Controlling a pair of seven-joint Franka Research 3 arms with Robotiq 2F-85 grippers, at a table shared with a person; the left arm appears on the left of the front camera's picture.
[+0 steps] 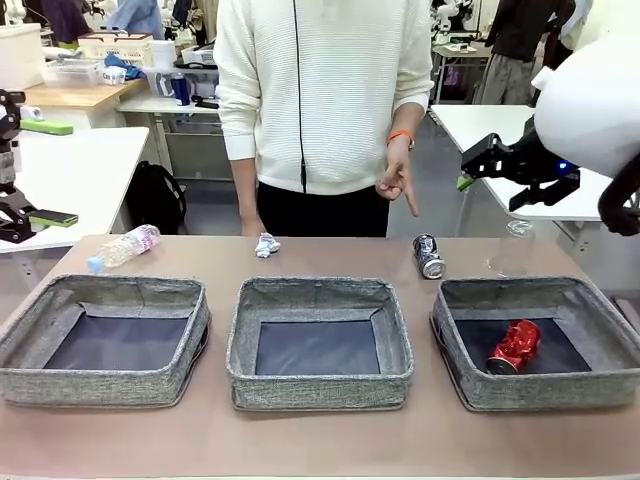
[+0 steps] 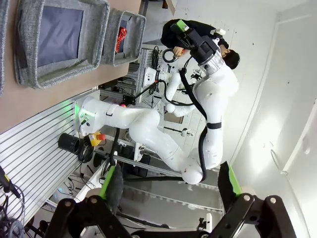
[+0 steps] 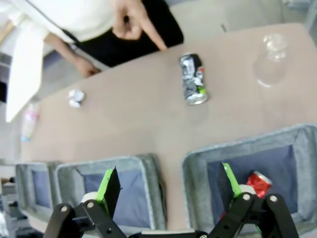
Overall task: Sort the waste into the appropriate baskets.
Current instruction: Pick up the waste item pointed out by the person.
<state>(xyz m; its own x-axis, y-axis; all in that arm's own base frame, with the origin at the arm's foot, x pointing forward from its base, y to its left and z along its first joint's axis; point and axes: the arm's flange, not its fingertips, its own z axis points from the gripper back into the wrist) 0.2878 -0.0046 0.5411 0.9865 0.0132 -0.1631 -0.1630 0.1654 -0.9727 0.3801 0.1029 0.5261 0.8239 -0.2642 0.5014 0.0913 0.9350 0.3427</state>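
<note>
The table (image 1: pixel 320 445) carries three baskets in a row. Right end effector (image 1: pixel 468 168): fully open, empty, hanging above the right basket (image 1: pixel 540 292). Left end effector (image 2: pixel 168 168): open, empty. The pink-labelled bottle (image 1: pixel 123 248) and clear bottle (image 1: pixel 515 245) lie unsorted beyond the baskets. The crushed red can (image 1: pixel 514 346) lies in the right basket, so that basket probably takes metal. The person's hand (image 1: pixel 398 180) points at the dark printed can (image 1: pixel 428 256), probably next. The paper ball (image 1: pixel 266 245) lies beyond the middle basket.

Brown table (image 1: pixel 320 445). Near row, spaced apart: left basket (image 1: pixel 95 388), middle basket (image 1: pixel 320 392), right basket (image 1: pixel 545 393). Far strip, left to right: pink-labelled bottle (image 1: pixel 122 247) on its side, paper ball (image 1: pixel 266 245), dark can (image 1: pixel 428 256) lying down, clear bottle (image 1: pixel 512 248).
</note>
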